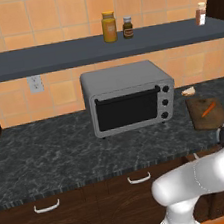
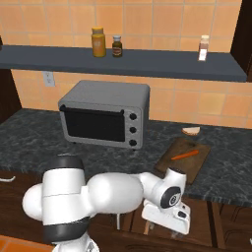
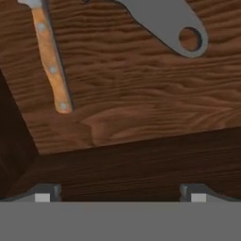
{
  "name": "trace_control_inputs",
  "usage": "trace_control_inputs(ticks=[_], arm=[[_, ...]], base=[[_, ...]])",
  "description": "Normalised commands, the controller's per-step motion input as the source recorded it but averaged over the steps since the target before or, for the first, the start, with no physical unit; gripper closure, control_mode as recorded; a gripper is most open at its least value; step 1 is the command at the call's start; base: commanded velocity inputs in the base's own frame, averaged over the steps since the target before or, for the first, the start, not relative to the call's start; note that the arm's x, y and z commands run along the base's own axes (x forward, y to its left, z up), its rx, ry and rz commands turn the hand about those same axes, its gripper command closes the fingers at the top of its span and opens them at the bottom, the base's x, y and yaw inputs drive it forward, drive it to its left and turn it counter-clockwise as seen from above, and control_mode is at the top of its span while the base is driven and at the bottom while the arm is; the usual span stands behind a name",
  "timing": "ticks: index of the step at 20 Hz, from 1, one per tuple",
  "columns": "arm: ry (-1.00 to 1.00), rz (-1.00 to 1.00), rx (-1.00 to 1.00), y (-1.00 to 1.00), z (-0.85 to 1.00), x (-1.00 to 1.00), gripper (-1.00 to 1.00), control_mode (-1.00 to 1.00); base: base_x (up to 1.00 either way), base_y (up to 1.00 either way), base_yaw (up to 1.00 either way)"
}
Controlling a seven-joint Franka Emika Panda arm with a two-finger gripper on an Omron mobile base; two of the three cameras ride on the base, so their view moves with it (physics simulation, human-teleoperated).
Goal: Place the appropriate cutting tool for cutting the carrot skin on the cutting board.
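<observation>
The pincer (image 3: 120,197) stood wide open and held nothing, its tips apart above a wooden drawer floor (image 3: 141,94). There lay the grey metal peeler (image 3: 164,23), its handle end pierced by a round hole, beside a knife (image 3: 51,61) with a riveted brownish handle. The carrot (image 2: 185,155) rested on the cutting board (image 2: 189,165) on the counter (image 2: 29,142).

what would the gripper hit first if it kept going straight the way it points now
Most likely the dark wooden wall just ahead of the open gripper, or the wooden floor beyond it; depth is unclear. The knife handle and grey peeler lie further off.
</observation>
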Motion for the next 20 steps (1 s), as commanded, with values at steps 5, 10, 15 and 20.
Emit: trace_control_inputs(ticks=[5, 10, 15, 20], arm=[[0.16, 0.0, 0.01, 0.0, -0.39, -0.5, -1.0, -1.0], [0.18, 0.0, 0.0, 0.0, -0.41, -0.63, -1.0, -1.0], [0.16, 0.0, 0.0, 0.0, -0.37, -0.78, -1.0, -1.0], [0.12, 0.02, 0.0, 0.0, 0.06, 0.14, -1.0, -1.0]], base=[[0.0, 0.0, 0.0], [0.0, 0.0, 0.0], [0.0, 0.0, 0.0], [0.0, 0.0, 0.0]])
